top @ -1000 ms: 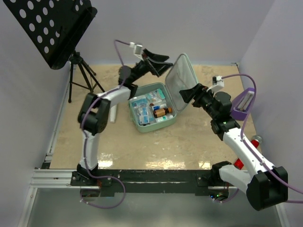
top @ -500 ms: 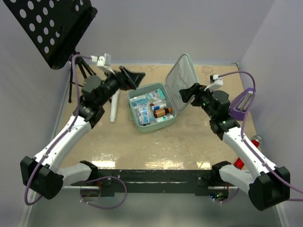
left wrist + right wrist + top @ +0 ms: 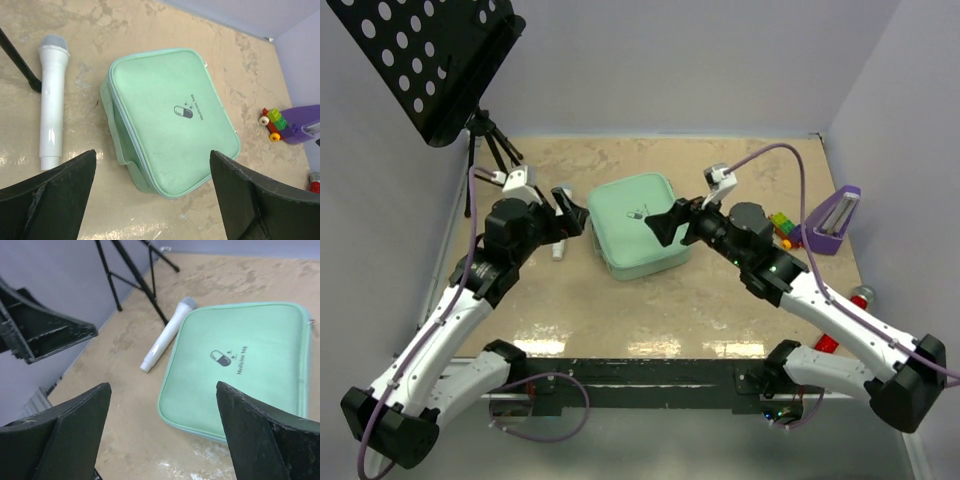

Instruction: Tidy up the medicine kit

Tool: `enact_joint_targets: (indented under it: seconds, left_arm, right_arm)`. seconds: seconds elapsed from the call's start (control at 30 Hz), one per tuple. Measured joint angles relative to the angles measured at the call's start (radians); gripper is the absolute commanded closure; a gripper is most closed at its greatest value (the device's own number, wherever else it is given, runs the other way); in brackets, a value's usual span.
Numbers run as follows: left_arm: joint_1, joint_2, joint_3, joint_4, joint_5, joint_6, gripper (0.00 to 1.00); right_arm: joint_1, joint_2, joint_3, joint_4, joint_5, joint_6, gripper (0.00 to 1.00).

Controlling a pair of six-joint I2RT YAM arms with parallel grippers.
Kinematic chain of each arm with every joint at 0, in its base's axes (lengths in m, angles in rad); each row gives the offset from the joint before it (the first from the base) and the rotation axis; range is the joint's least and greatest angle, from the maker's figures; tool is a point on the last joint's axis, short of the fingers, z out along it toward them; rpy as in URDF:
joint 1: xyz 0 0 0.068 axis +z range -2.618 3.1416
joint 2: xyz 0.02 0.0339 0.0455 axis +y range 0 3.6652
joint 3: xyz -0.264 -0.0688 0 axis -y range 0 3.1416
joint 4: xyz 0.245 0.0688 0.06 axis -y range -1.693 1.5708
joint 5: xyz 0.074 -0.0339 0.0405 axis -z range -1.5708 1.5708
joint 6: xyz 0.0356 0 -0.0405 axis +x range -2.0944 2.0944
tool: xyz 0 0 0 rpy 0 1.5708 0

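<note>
Top external view: I'm hovering left gripper [image 3: 572,212] and right gripper [image 3: 670,225] wide open, flanking the closed pale mint-green rounded-square fabric medicine kit [image 3: 638,225] at the middle of the counter [image 3: 720,300], since apparently nothing needs holding.

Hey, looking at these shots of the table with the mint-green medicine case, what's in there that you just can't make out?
- Contents of the pale mint-green fabric case: hidden in every view by its shut lid.
- Small red object: cut off by the right edge of the left wrist view, and too small in the top view to identify.
- Black perforated music stand: its upper part is cut off by the top-left corner of the top view.
</note>
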State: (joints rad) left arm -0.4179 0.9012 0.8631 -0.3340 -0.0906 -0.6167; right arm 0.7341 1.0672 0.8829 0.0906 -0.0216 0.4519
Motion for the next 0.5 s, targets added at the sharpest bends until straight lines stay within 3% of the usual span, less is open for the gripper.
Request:
enact_joint_targets:
  seconds: [0.1,0.2,0.33,0.5]
  left_arm:
    - [0.003,-0.055,0.006,-0.004,-0.018,0.000,0.00]
    - [0.003,-0.066,0.006,0.007,-0.002,-0.003,0.03]
    - [0.003,0.005,-0.048,0.088,0.078,-0.031,0.04]
    - [0.003,0.057,-0.266,0.169,0.174,-0.078,0.05]
  right_arm:
    - [-0.017,-0.056,-0.011,0.001,0.076,0.015,0.11]
    - [-0.090,-0.005,0.014,0.025,0.107,0.044,0.11]
    - [-0.222,0.213,0.073,0.089,0.110,0.076,0.09]
    - [-0.284,0.535,0.196,0.097,0.095,0.092,0.10]
